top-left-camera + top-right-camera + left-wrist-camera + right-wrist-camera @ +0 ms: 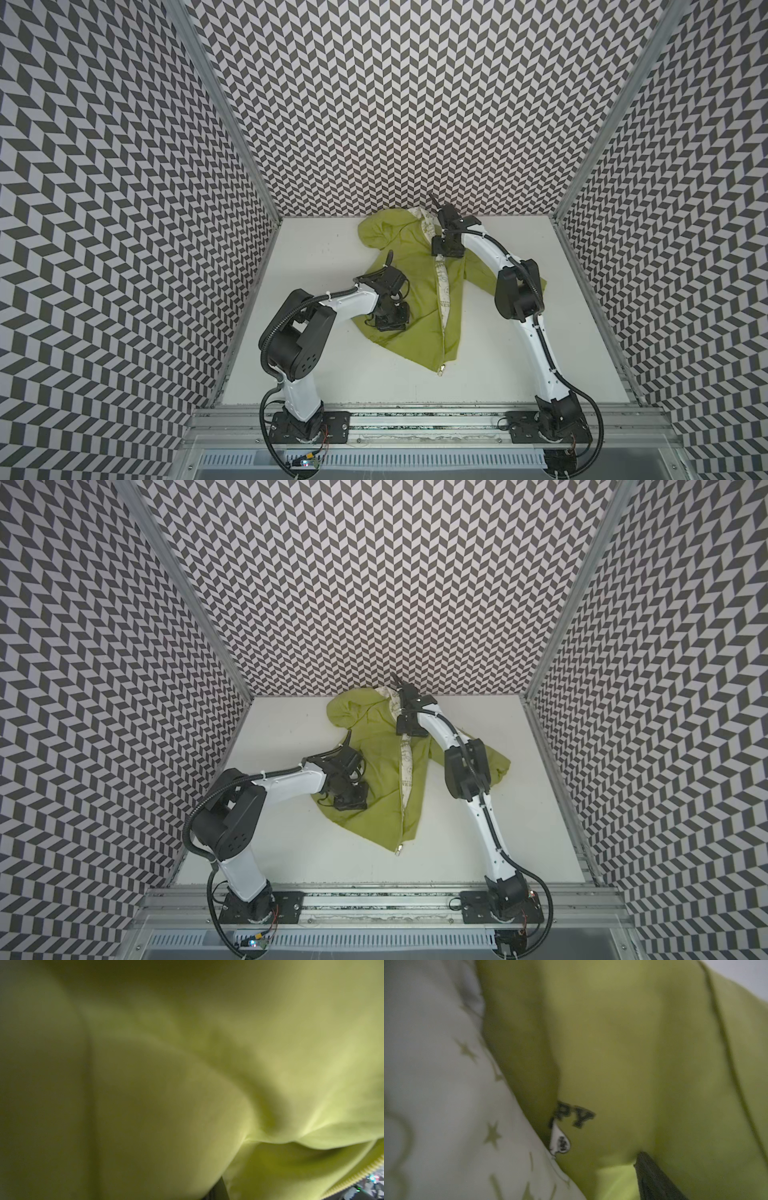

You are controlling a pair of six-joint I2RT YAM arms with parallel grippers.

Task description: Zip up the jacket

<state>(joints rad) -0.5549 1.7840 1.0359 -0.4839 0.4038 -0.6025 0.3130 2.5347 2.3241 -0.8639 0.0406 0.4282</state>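
Lime-green thin fabric jacket (pixel 405 270) (pixel 376 752) is lying open on the white counter (pixel 324 257), pale zipper (pixel 439 316) gaping over star-printed white lining (pixel 446 1084). Left of the zipper, the left claw (pixel 388 324) is clamping green cloth, fully closed. At the zipper's far end, the right claw (pixel 436 208) is reaching in, opening unclear; its white arm (pixel 486 249) is crossing the sleeve (pixel 480 276).

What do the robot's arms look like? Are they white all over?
Not all over. Both the left arm and the right arm have smooth white curved shells with chunky black joints. Black cables run along them, fastened with white ties. The left gripper and right gripper are black, and each arm stands on a black base plate.
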